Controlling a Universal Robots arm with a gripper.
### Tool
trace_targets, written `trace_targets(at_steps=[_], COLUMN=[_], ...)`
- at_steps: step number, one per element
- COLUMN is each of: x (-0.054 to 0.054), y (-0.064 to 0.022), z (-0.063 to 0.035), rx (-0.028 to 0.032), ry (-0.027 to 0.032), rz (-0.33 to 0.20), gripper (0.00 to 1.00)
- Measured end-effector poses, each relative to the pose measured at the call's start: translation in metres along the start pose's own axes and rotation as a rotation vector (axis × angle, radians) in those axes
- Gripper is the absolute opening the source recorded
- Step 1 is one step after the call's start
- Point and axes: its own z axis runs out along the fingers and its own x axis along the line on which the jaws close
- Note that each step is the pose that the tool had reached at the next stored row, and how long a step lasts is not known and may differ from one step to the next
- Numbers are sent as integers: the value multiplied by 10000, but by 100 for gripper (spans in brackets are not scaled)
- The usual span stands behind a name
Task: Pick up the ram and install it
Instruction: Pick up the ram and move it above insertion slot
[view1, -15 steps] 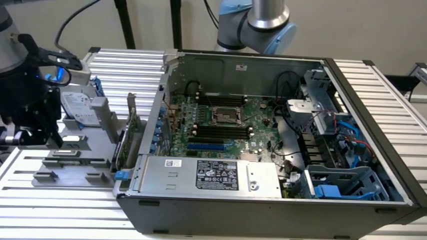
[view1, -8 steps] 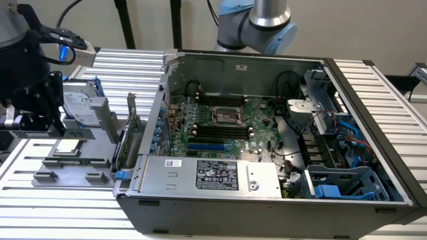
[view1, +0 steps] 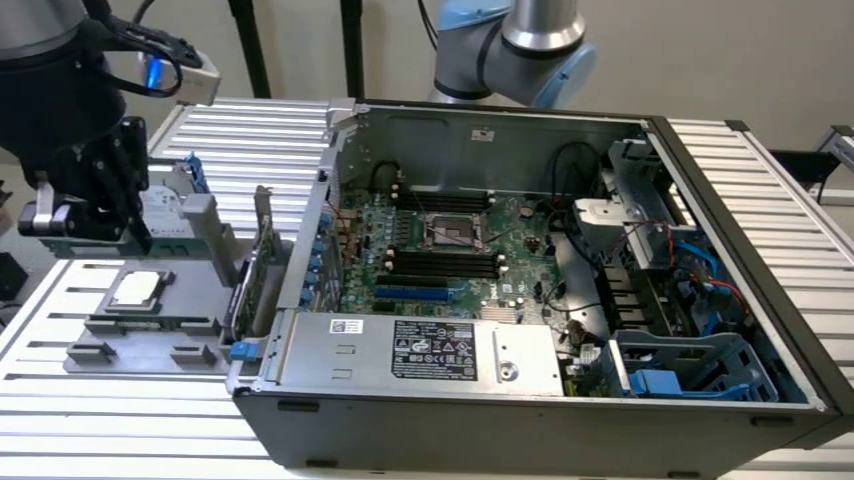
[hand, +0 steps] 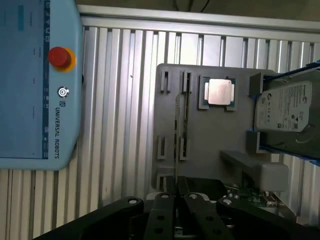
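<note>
You are looking at the picking half of the job, and I am reading it as all but done. At nine o'clock in the exterior view the gripper (view1: 120, 228) is hanging over the grey parts tray (view1: 147, 345). In the wrist view its fingers (hand: 162, 215) are sitting nearly together, with the ram (hand: 176, 140) running edge-on into the narrow gap between them; I am judging them clamped on the ram. The stick is lining up between the tray's two rows of holders rather than inside one, which suggests it is riding clear of the tray, though you cannot be sure of that.

At about five o'clock of the gripper the square silver processor (view1: 138, 290) is lying in its pocket; at three o'clock the hard drive (view1: 180, 205) is sitting in its blue caddy; the green expansion card (view1: 254, 265) is standing on edge between the tray and the case.

From the middle to three o'clock the open computer case (view1: 534, 440) is waiting; the black memory slots (view1: 441, 265), at six o'clock of the processor socket (view1: 451, 232), are looking empty. The ram is well apart from them, so carrying it over and seating it is not yet done.
</note>
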Motion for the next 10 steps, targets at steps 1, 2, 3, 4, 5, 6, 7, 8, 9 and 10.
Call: trace_targets(at_steps=[1, 2, 3, 4, 5, 6, 7, 8, 9, 10], x=[2, 3, 5, 7, 9, 10, 12, 14, 16, 18], y=[-46, -89, -131, -174, -217, -262, -307, -350, -395, -442], z=[-25, -49, -73, -97, -120, -144, -166, -185, -202, -219], rx=[2, 3, 5, 7, 8, 10, 13, 15, 16, 19], ry=[-37, -71, -107, -142, -176, -214, -253, -299, -346, -396], rz=[-3, -5, -6, -8, -11, -13, -16, -17, -19, -22], gripper=[13, 13, 13, 13, 13, 13, 13, 13, 13, 13])
